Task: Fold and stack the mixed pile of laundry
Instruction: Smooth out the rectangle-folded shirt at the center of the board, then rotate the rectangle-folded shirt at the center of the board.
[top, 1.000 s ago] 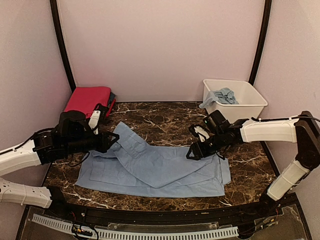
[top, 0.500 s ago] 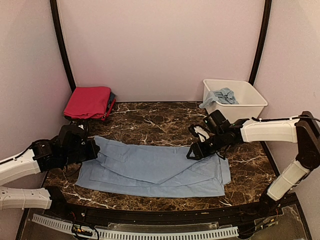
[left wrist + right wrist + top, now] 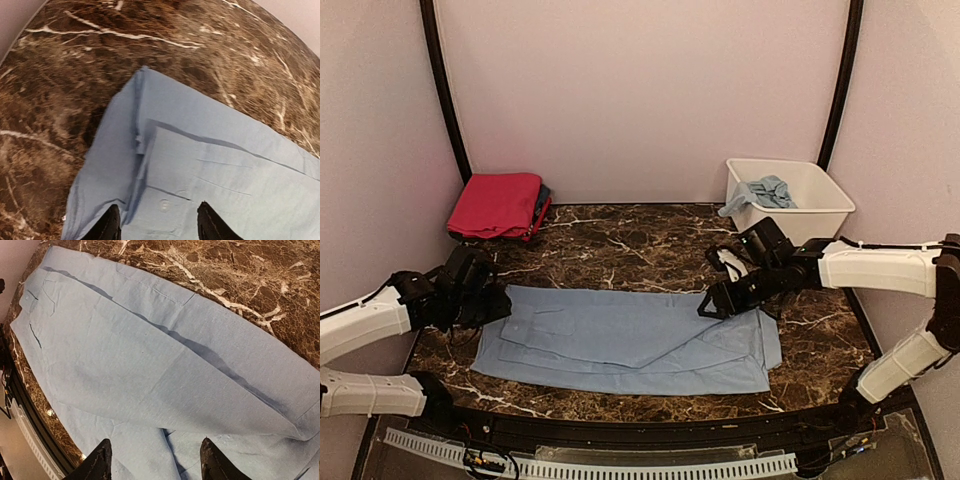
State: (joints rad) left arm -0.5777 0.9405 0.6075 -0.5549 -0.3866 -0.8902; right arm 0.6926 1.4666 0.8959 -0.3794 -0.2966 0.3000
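Hovering low over the left end of the pale blue trousers (image 3: 630, 340), the left gripper (image 3: 496, 300) is standing with its jaws parted and nothing between them. In the left wrist view the left gripper's dark fingers (image 3: 111, 226) are showing apart above a flat pocket panel of the trousers, and whether the tips are touching the cloth cannot be told. Over toward the right end of the same garment, the right gripper (image 3: 712, 305) is likewise standing released. Its fingers (image 3: 100, 460) are spread in the right wrist view, with the cloth lying smooth and ungripped underneath.

The trousers are lying folded lengthwise across the near middle of the dark brown marble table (image 3: 640, 235), spread flat from left to right. At the far left corner a folded magenta-red stack (image 3: 498, 203) is sitting with a dark piece (image 3: 542, 200) just beside it. At the far right corner a white tub (image 3: 820, 212) is holding a crumpled blue garment (image 3: 765, 190), part of it hanging over the rim. Pale lilac walls (image 3: 640, 90) are closing in the space, with black poles (image 3: 442, 90) rising at the back corners.
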